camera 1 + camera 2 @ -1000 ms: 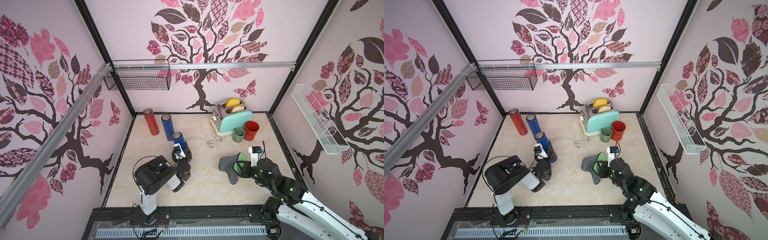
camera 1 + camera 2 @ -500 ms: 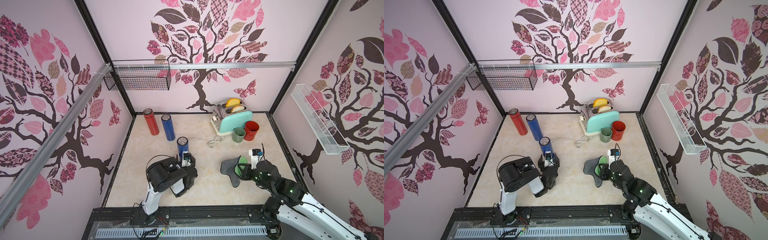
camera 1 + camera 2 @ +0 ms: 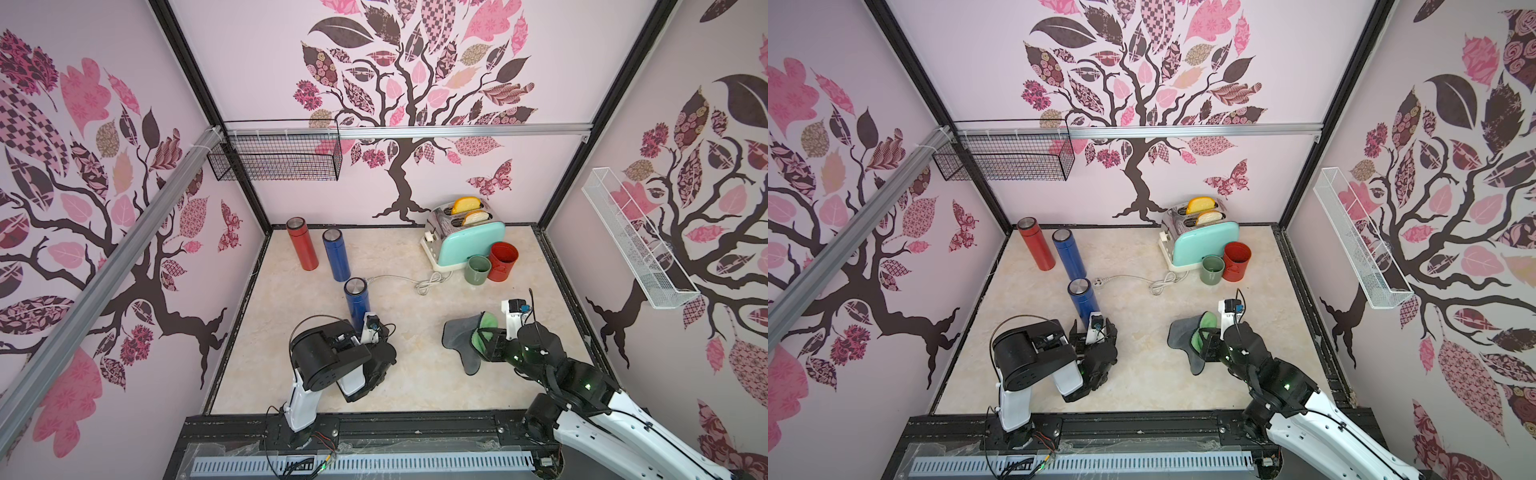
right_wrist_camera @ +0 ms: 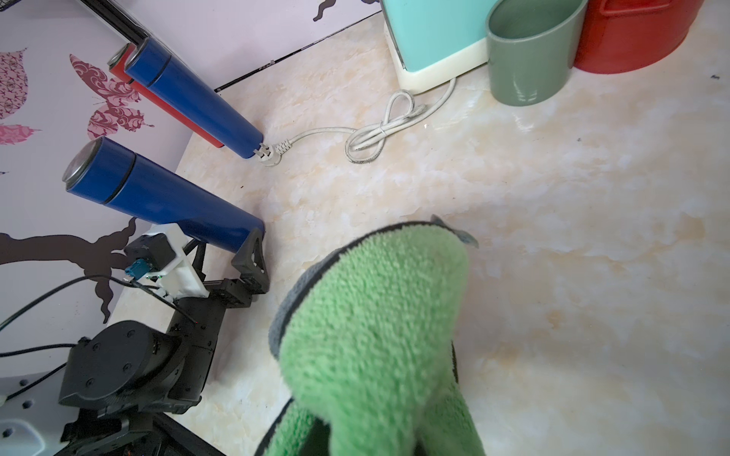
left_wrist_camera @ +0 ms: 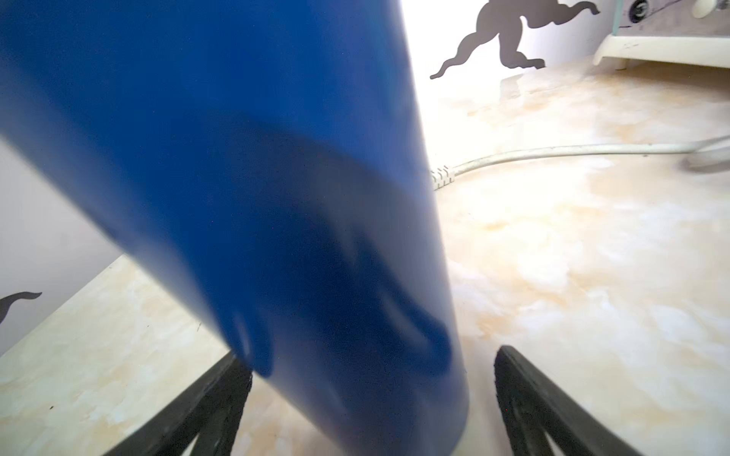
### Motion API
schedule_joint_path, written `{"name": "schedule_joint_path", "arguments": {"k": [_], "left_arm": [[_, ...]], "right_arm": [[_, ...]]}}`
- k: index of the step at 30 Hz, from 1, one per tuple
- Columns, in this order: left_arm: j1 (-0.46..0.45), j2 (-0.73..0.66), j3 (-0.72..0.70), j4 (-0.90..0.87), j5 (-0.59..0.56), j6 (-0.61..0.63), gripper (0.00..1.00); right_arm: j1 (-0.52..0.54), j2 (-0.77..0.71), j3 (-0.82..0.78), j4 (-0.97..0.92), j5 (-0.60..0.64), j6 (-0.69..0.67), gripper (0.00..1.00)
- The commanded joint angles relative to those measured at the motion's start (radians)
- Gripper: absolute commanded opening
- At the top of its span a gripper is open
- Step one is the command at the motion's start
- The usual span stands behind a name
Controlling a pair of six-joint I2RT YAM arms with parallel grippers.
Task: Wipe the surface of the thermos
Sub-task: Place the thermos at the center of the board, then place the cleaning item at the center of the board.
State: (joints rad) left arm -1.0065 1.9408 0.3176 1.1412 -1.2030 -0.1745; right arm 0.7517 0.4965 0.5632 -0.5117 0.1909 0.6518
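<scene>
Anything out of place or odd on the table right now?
Only the power cord of the toaster: it lies unplugged and loosely knotted, its plug at the base of the rear blue thermos. Nothing looks tipped, spilled or damaged.

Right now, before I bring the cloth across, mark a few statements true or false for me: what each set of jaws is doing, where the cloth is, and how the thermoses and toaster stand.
1. The left jaws stand open, one on each side of the nearest blue thermos. True.
2. The right jaws are shut on the green cloth. True.
3. The green cloth touches the nearest blue thermos. False: they are apart, with bare table between them.
4. The toaster slots are empty. False: two bread slices stand in them.
5. The red thermos lies on its side. False: it stands upright.
</scene>
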Motion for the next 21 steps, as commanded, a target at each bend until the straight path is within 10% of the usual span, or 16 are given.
{"name": "schedule_joint_path", "arguments": {"k": [1, 10, 21], "left_arm": [[-0.077, -0.076, -0.017, -0.082, -0.041, -0.037, 0.98], [-0.387, -0.456, 0.051, -0.619, 0.068, -0.214, 0.98], [-0.437, -0.877, 0.114, -1.001, 0.204, -0.173, 0.98]], "right_arm": [[-0.001, -0.015, 0.016, -0.021, 0.018, 0.008, 0.00], [-0.002, -0.154, 0.029, -0.115, -0.058, 0.033, 0.00], [-0.001, -0.147, 0.161, -0.236, -0.076, 0.003, 0.00]]}}
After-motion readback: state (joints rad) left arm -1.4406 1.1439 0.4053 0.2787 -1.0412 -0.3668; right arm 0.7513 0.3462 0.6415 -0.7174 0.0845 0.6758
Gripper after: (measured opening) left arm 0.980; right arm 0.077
